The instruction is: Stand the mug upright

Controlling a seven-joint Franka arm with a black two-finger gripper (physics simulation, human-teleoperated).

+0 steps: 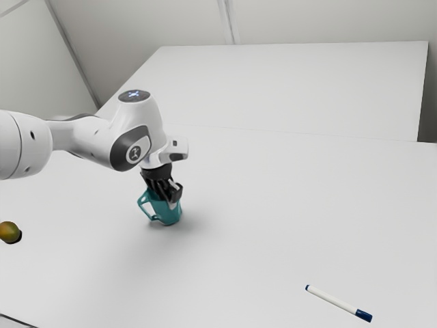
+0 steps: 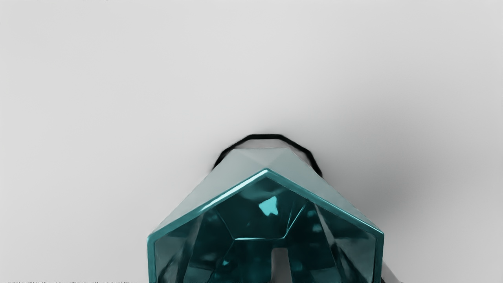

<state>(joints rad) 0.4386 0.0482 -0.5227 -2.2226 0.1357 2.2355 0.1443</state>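
Teal and many-sided, the rim of the mug (image 2: 232, 190) lies nearest the camera in the wrist view. Its mouth faces the lens, baring a dark, glossy interior with a bright glint. Beyond the rim, a pale outer face narrows toward a black arc near the base. Soft shadow spreads over the table (image 2: 98, 98) beside it.

From the exterior view, a white robot arm (image 1: 92, 142) reaches in from the left, its black gripper (image 1: 173, 196) pointed down at the mug's top. Whether the gripper is clamped on the mug cannot be told. Base down and close to upright, the mug has its handle toward the exterior view's left; whether its base sits flat cannot be told. A round badge (image 1: 135, 154) on the arm is too small to read, as is a blue mark (image 1: 134, 94) above it. A white marker (image 1: 331, 298) with a dark blue cap lies at lower right, and what looks like a fruit (image 1: 9, 232) rests at the left edge.
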